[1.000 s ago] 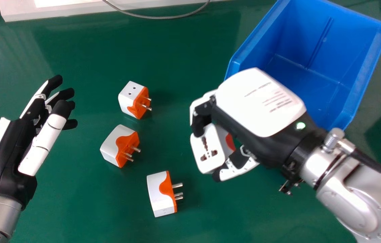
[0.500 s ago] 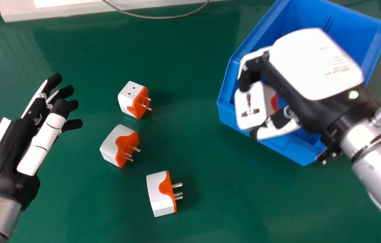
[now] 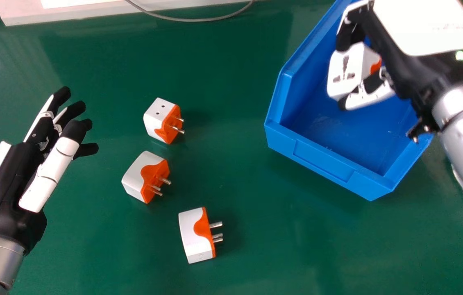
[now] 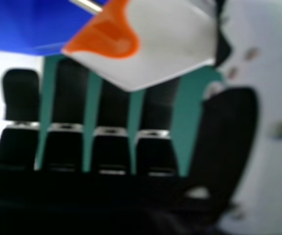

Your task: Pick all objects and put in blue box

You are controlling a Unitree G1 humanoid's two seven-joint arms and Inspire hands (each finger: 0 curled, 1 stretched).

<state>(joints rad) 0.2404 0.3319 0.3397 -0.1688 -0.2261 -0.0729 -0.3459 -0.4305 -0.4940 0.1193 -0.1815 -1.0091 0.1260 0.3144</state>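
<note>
R hand (image 3: 424,32) pinches white-and-orange adapter (image 3: 345,71) btwn thumb & fingers, adapter just to its L, prob. above blue box (image 3: 334,162), so letting go shld drop it in, w/ L hand (image 3: 12,188) relaxed, well apart, & 3 loose adapters (image 3: 158,121) (image 3: 135,176) (image 3: 194,237) on table (image 3: 239,164)

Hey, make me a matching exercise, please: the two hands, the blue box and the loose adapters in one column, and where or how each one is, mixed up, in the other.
Things
1. Left hand
2. Right hand
3. Blue box
4. Loose adapters

Place or state
A. Gripping an adapter
B. Lying on the green table
C. Open, holding nothing
D. Underneath the held adapter

Right pairs: 1-C, 2-A, 3-D, 4-B
</note>
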